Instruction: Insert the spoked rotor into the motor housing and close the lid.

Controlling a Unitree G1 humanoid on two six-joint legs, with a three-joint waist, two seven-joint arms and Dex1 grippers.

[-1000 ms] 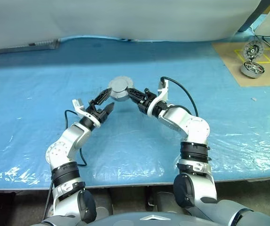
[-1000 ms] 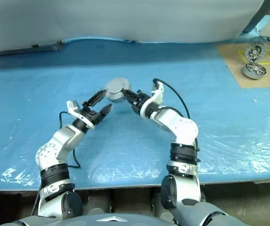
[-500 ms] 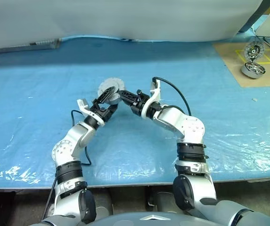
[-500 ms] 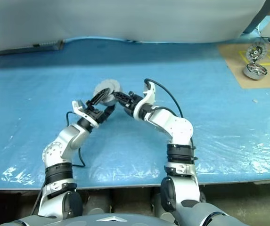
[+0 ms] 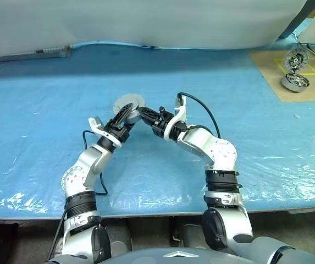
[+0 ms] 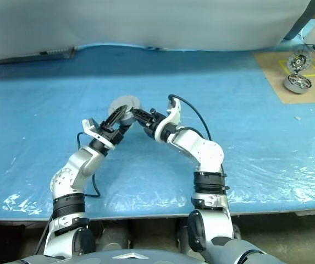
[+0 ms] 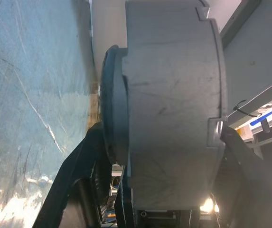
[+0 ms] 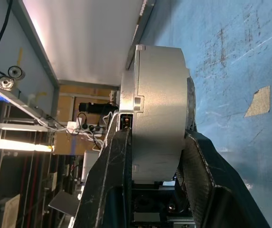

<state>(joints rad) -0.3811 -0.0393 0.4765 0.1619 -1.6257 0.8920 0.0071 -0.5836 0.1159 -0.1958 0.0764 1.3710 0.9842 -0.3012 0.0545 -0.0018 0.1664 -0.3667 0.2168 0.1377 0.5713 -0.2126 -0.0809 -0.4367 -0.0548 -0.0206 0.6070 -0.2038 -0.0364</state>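
The motor housing (image 5: 127, 102) is a thick round grey drum held up over the middle of the blue table. The toothed lid lies flat against its upper face. My left gripper (image 5: 125, 116) comes at it from the left and my right gripper (image 5: 141, 114) from the right. In the left wrist view the drum (image 7: 173, 109) sits between both black fingers (image 7: 74, 190), which touch its two flat sides. The right wrist view shows the housing (image 8: 159, 95) clamped between that gripper's fingers (image 8: 114, 175). The spoked rotor stands at the far right.
The blue plastic sheet (image 5: 47, 110) covers the table, wrinkled along the front edge. At the far right, a cardboard sheet (image 5: 267, 71) carries a spoked round metal part (image 5: 296, 58) standing upright and a silver round part (image 5: 293, 81). Black cables run along the right edge.
The right gripper has carried the housing a little to the left. The left gripper, open a second ago with one finger beside the housing, has closed around it.
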